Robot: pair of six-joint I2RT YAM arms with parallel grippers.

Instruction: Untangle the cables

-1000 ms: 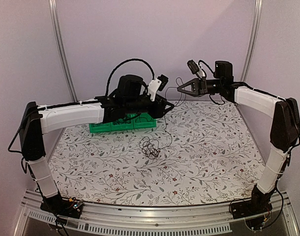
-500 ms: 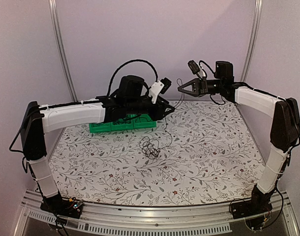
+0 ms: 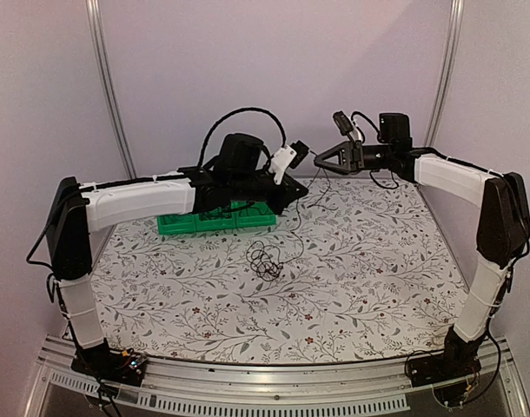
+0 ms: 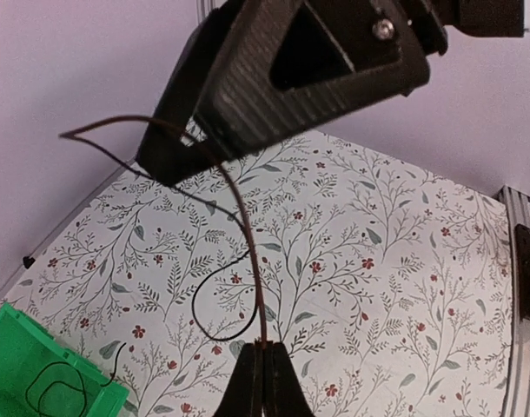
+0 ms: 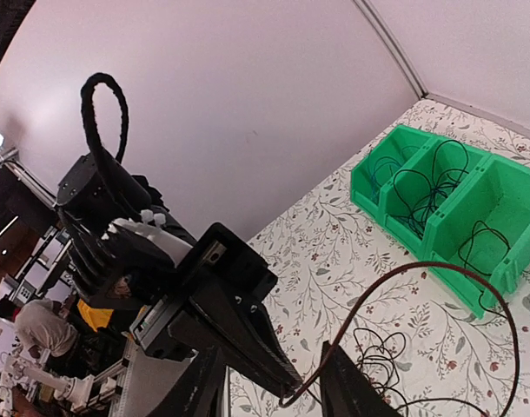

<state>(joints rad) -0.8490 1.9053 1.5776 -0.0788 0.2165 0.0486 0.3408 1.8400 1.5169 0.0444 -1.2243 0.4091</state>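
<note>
A thin dark cable (image 4: pixel 248 234) rises from my left gripper (image 4: pixel 265 349), whose jaws are shut on it. The strand arcs up past the fingers (image 4: pixel 213 104) of my right gripper, and it bends back in a loop at the left. My right gripper (image 5: pixel 269 356) stands open, its jaws either side of the left gripper's tip, and the cable (image 5: pixel 395 291) passes just inside its right finger. Both grippers (image 3: pixel 298 188) (image 3: pixel 319 159) meet high over the back of the table. A small black tangle of cables (image 3: pixel 265 259) lies on the table below.
A green bin (image 3: pixel 215 222) with three compartments sits at the back left under the left arm. It holds thin black cables (image 5: pixel 434 187). The floral table cover (image 3: pixel 369 261) ends at a metal rail along the near edge. Walls stand close behind and at both sides.
My left gripper closed on the strand. The right gripper's jaws, shut before, have opened.
</note>
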